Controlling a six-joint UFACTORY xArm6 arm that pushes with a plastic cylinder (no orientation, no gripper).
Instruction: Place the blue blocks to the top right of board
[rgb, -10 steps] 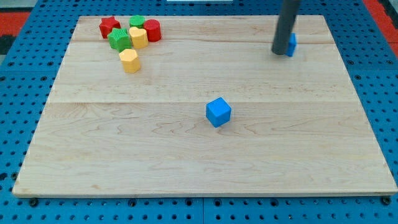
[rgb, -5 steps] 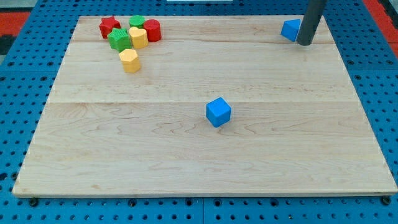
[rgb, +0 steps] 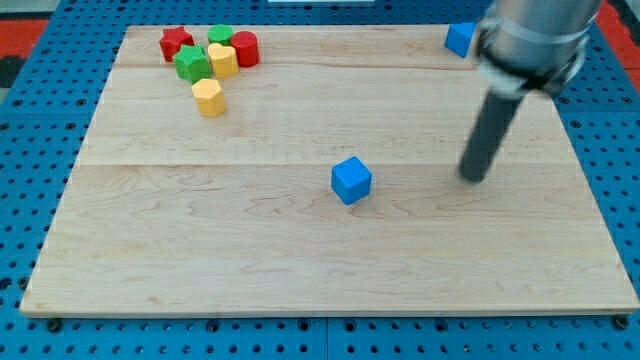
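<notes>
Basically, camera view: blue cube (rgb: 351, 180) sits mid-tabletop (rgb: 300, 250), the other blue block (rgb: 460, 38) already at the top right corner; both look light, rigid and easy to slide, so push the cube on its lower-left face. My tip (rgb: 474, 178) stands right of the cube, well apart; there's no gripper, so no open or closed state. Red, green and yellow blocks (rgb: 210, 60) cluster top left, nothing blocking.

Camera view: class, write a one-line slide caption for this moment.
My tip sits right of the centre blue cube, apart from it; the other blue block rests at the board's top right.
</notes>
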